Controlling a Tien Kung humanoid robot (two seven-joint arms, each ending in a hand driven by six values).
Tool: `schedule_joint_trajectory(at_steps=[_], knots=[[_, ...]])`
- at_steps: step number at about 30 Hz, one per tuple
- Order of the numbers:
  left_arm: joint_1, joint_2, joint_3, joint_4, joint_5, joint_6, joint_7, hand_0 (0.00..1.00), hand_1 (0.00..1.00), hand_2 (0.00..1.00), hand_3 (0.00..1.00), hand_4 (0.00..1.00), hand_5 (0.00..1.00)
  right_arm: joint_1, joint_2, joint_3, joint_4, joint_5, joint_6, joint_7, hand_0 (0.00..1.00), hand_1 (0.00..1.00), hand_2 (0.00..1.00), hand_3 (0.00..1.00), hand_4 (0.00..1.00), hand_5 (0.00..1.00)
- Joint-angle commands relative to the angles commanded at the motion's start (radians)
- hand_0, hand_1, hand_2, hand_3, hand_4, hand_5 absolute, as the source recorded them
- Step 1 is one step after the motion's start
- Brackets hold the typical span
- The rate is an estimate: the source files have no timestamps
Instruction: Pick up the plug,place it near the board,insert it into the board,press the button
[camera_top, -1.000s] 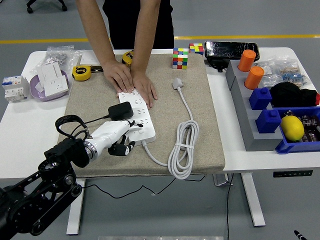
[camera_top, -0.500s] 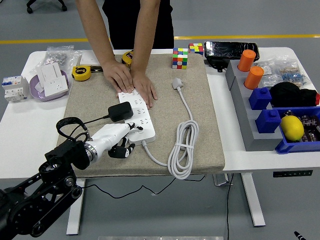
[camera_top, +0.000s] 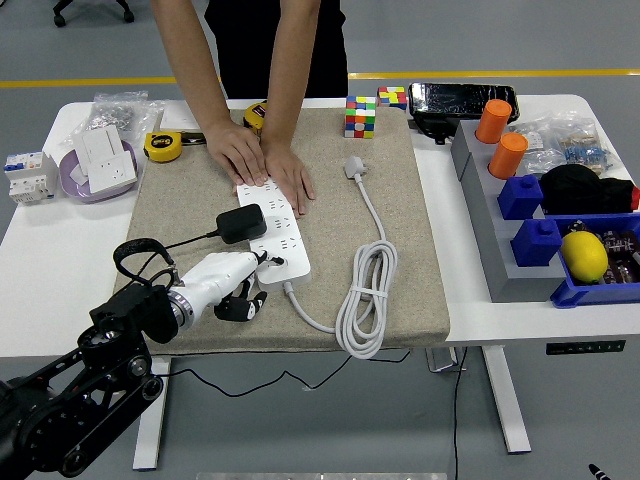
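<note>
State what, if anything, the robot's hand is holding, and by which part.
Nothing. The left hand lies by the near end of the power strip, gripping nothing; the black plug sits on the strip. A person's hands press its far end.

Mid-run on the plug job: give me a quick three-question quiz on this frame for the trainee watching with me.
1. True or false: the black plug already sits on the white power strip.
2. What holds down the strip's far end? A) a tape measure B) a person's hands C) a Rubik's cube
3. Fill in: the robot's left hand is at the strip's ____ end, by the cable exit.

Key: 1 true. 2 B. 3 near.
</note>
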Motion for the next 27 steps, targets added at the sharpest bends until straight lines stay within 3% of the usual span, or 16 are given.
schedule_joint_trajectory(at_steps=[11,17,18,23,24,27], knots=[[-0.005,0.001,-0.005,-0.006,0.006,0.005,-0.004,0.161,0.038,0.164,0.771,0.489,0.002,0.004,-0.001,0.001,0.000,0.002,0.000,-0.001,0.893,0.790,0.760,0.793,0.998,0.998],[0.013,-0.010,-0.083,-0.070,0.020,0.014,-0.024,0.162,0.038,0.164,0.765,0.490,0.002,0.005,0.001,0.002,0.000,0.005,-0.001,0.001,0.892,0.790,0.760,0.794,0.998,0.998],[0.017,-0.013,-0.104,-0.088,0.015,0.019,-0.031,0.167,0.036,0.159,0.618,0.749,0.027,0.005,0.002,0.002,0.000,0.005,-0.001,0.000,0.892,0.790,0.760,0.794,0.998,0.998],[0.013,-0.029,-0.202,-0.121,-0.062,0.090,-0.110,0.167,0.036,0.159,0.618,0.749,0.027,0.004,0.003,0.001,0.000,0.006,0.000,0.000,0.892,0.790,0.760,0.794,0.998,0.998],[0.009,-0.031,-0.221,-0.116,-0.096,0.115,-0.134,0.259,0.187,0.257,0.464,0.917,0.115,0.004,0.003,0.001,0.000,0.006,0.000,0.000,0.892,0.789,0.760,0.793,0.998,0.998],[-0.002,-0.041,-0.258,-0.088,-0.214,0.184,-0.204,0.259,0.187,0.257,0.464,0.917,0.115,0.004,0.003,-0.001,0.000,0.008,0.000,0.001,0.892,0.789,0.760,0.793,0.998,0.998]])
